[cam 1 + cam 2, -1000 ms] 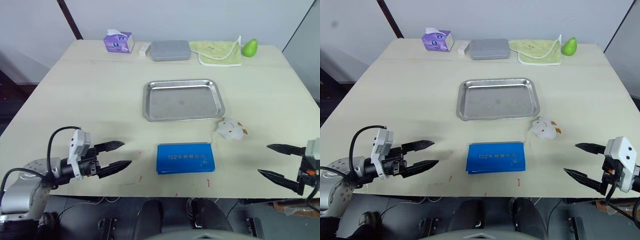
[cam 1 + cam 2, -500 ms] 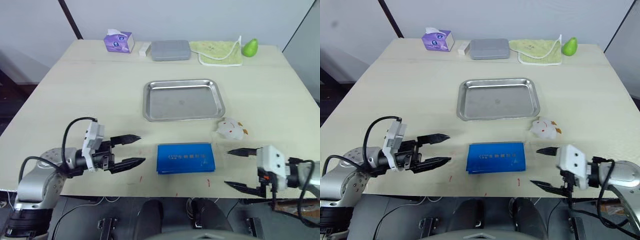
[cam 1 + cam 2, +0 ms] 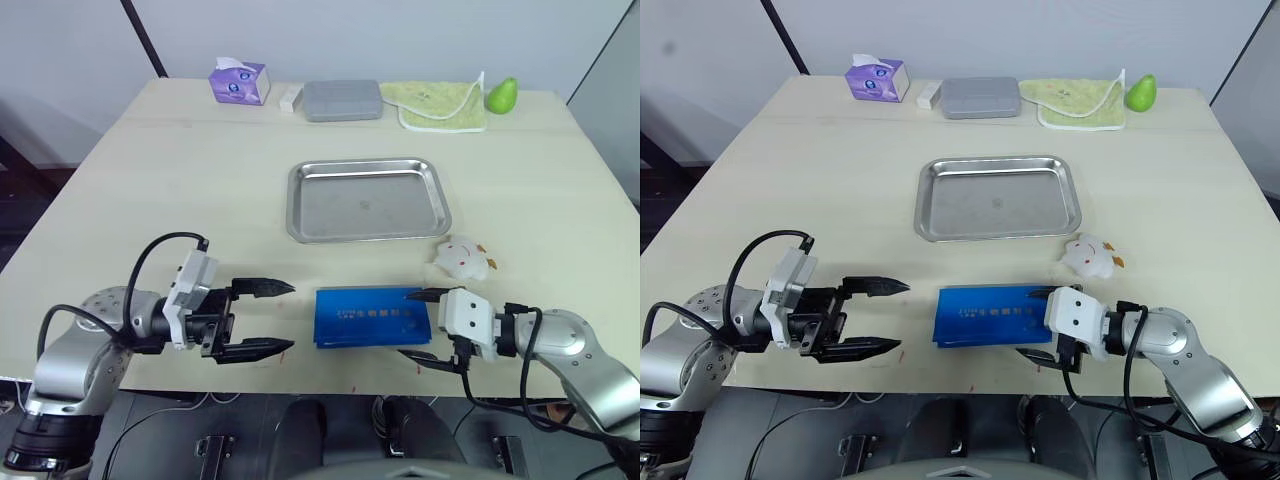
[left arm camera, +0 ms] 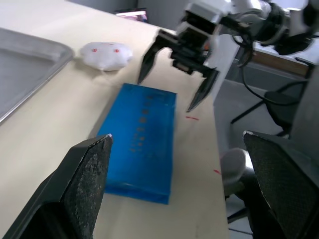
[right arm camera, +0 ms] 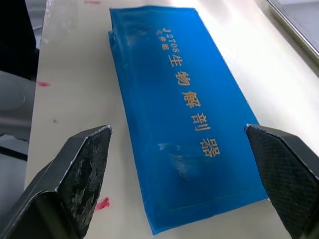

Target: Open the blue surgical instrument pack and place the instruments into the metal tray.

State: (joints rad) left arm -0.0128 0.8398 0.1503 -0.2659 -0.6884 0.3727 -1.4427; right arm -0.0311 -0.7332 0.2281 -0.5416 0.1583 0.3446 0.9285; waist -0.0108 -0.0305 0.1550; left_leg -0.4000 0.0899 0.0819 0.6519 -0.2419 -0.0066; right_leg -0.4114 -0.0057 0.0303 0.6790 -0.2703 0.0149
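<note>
Clearly, the two black fingers of the right gripper (image 3: 423,325) were spread wide apart and held nothing; they stood at the right short end of the flat bright-blue rectangular pack (image 3: 371,317), one finger over its far corner and the other near its front corner, and I could not tell if they touched it. The fingers of the left gripper (image 3: 264,318) were also spread wide and empty, pointing at the left end of the pack from a small distance, with bare table between. The pack itself lay flat and closed near the front edge of the pale wooden table (image 3: 180,190), with its printed letters facing up, so in my judgement the task was only at its beginning: the pack was not yet opened, no instrument was visible, and the shallow shiny steel tray (image 3: 366,199) just behind the pack was empty. Around the pack there was open room on the left and toward the tray. On the right, a small white toy with orange feet (image 3: 463,257) lay near the far right corner of the pack and could be pushed. The front edge of the table was close, so the pack had little room to slide forward.
</note>
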